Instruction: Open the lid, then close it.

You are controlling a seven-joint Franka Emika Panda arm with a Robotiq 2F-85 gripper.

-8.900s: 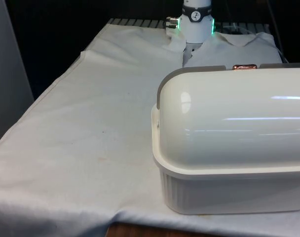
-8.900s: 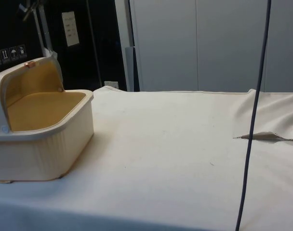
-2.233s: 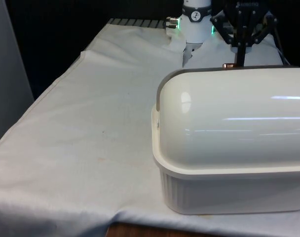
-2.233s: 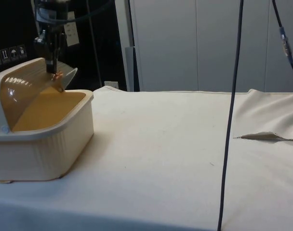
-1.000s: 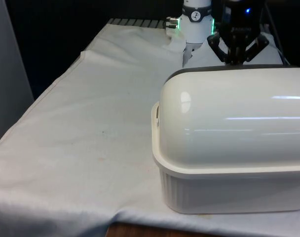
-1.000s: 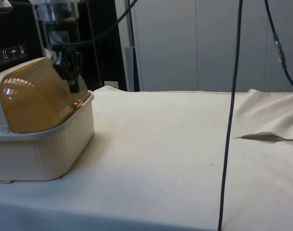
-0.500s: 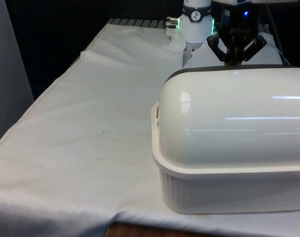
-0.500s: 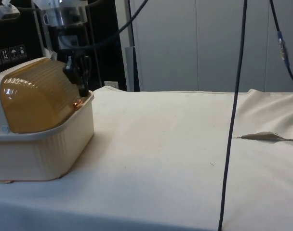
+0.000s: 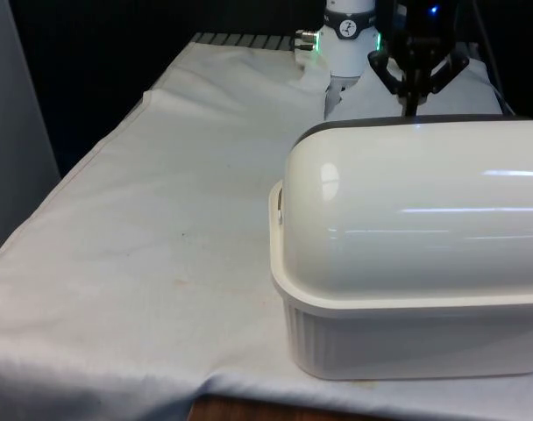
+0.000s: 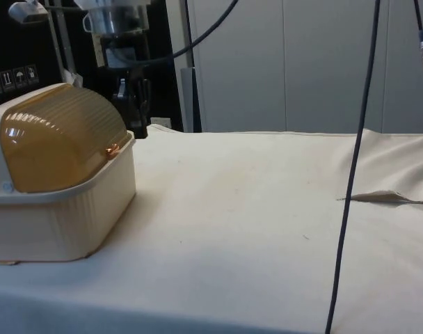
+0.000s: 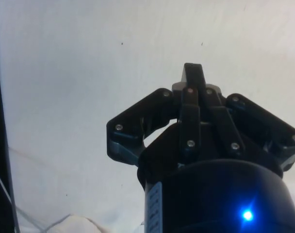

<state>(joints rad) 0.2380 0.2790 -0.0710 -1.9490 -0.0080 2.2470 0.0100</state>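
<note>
Since the lid [image 10: 55, 136] sits fully down on the bread box [image 10: 65, 216] now, looks basically finished. Gripper [image 10: 136, 120], fingers pressed together on nothing, hangs just beside the box's handle edge.

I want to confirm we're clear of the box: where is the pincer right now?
In the side view the pincer hangs just beyond the bread box, above the white cloth, off the closed lid.
</note>
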